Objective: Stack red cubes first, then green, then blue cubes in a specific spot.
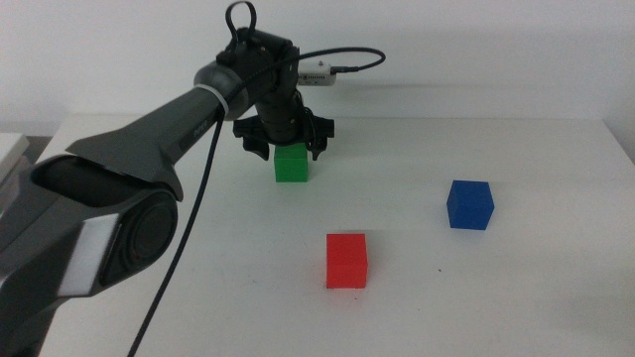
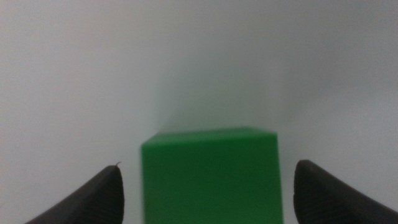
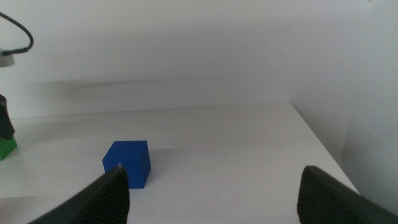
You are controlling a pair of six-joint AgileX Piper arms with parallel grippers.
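1. The left gripper [image 1: 289, 139] hangs right over the green cube [image 1: 292, 165] at the far side of the white table [image 1: 536, 288], its 2 jaws spread wide, 1 on each side of the cube with bare gaps between (clear in the left wrist view).
2. The red cube [image 1: 347, 260] sits nearer the camera, well apart.
3. The blue cube [image 1: 469, 204] rests to the right.
4. The right gripper [image 3: 211, 193] waits, jaws apart, holding nothing.

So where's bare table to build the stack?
Widest bare patch: right of the red cube, in front of the blue cube. Also open in front of red. Crowded only at green, where the left gripper straddles it, jaws open.
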